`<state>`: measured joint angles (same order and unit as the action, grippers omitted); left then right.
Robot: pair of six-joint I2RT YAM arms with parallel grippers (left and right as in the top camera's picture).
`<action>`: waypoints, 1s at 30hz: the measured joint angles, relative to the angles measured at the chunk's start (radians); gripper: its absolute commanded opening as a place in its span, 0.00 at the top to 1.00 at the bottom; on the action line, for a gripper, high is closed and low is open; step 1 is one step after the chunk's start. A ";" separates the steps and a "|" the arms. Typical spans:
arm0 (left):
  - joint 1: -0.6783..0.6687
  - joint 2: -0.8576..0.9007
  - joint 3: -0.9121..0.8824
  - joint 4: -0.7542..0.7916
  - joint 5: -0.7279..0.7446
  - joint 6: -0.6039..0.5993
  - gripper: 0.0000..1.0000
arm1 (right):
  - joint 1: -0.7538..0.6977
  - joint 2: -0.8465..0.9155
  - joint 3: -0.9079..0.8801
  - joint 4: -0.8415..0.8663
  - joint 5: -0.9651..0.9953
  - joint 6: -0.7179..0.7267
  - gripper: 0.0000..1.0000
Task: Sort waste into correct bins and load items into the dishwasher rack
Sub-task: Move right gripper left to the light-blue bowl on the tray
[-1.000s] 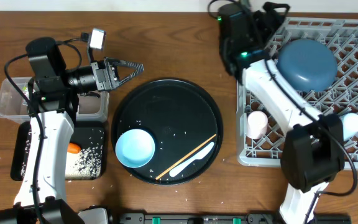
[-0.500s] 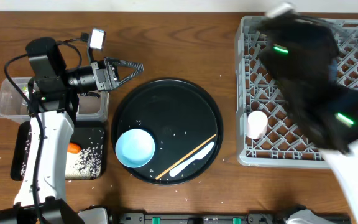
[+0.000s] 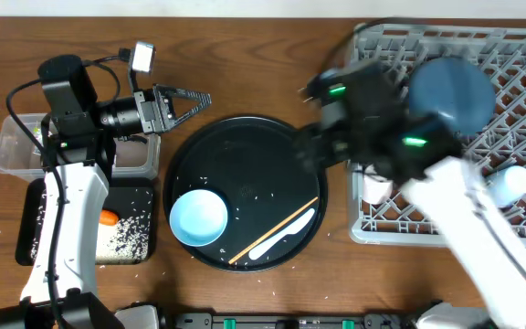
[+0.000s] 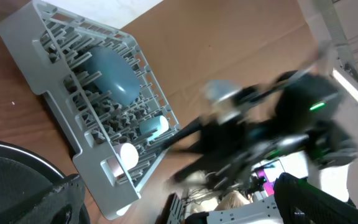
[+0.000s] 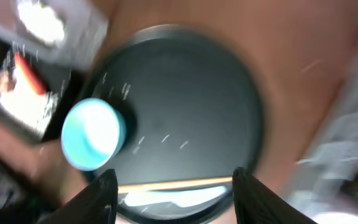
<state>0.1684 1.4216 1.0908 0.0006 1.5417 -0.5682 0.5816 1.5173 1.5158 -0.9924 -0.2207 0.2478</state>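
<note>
The grey dishwasher rack [image 3: 519, 55] at the right holds a dark-blue bowl [image 3: 452, 94], a pale pink cup [image 3: 375, 187] and a light blue cup [image 3: 510, 185]. On the round black tray [image 3: 245, 137] lie a light-blue bowl [image 3: 198, 217], a chopstick [image 3: 277, 228] and a white knife [image 3: 281, 239]. My right gripper [image 5: 174, 173], blurred, hangs open and empty over the round tray's right rim. My left gripper [image 3: 190, 99] stands open and empty over bare table beyond the tray's far left rim. The carrot [image 3: 108, 217] and rice grains lie on the flat black tray [image 3: 35, 228].
A clear tub [image 3: 16, 146] sits behind the flat tray, with white paper [image 5: 41, 17] in it. The right arm [image 3: 382, 137] stretches from the rack's left edge over the round tray's right rim. In the left wrist view the rack [image 4: 61, 37] lies far off.
My right arm has swung fast from over the rack leftward to the round tray's right side. The left arm has not moved.
</note>
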 measured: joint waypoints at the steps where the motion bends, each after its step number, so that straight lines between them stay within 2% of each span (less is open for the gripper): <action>1: 0.000 0.000 0.000 0.000 0.000 0.000 0.02 | 0.028 0.034 -0.030 0.028 -0.016 0.017 0.50; 5: 0.000 0.000 0.000 0.000 0.000 0.000 0.02 | 0.133 0.156 -0.113 0.127 -0.059 0.058 0.50; 12: 0.000 0.000 0.000 0.000 0.000 0.000 0.02 | 0.309 0.343 -0.125 0.282 -0.076 0.082 0.53; 20: 0.000 0.000 0.000 0.000 0.000 0.000 0.02 | 0.377 0.459 -0.126 0.346 0.019 0.085 0.54; 22: 0.000 0.000 0.000 0.000 0.000 0.000 0.02 | 0.388 0.484 -0.126 0.371 0.033 0.085 0.60; 26: 0.000 0.000 0.000 0.000 0.000 0.000 0.02 | 0.408 0.510 -0.126 0.398 0.057 0.089 0.98; 30: 0.000 0.000 0.000 0.000 0.000 0.000 0.02 | 0.408 0.510 -0.126 0.417 0.068 0.097 0.99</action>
<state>0.1684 1.4216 1.0904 0.0002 1.5417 -0.5682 0.9897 2.0274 1.3903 -0.5758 -0.1528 0.3443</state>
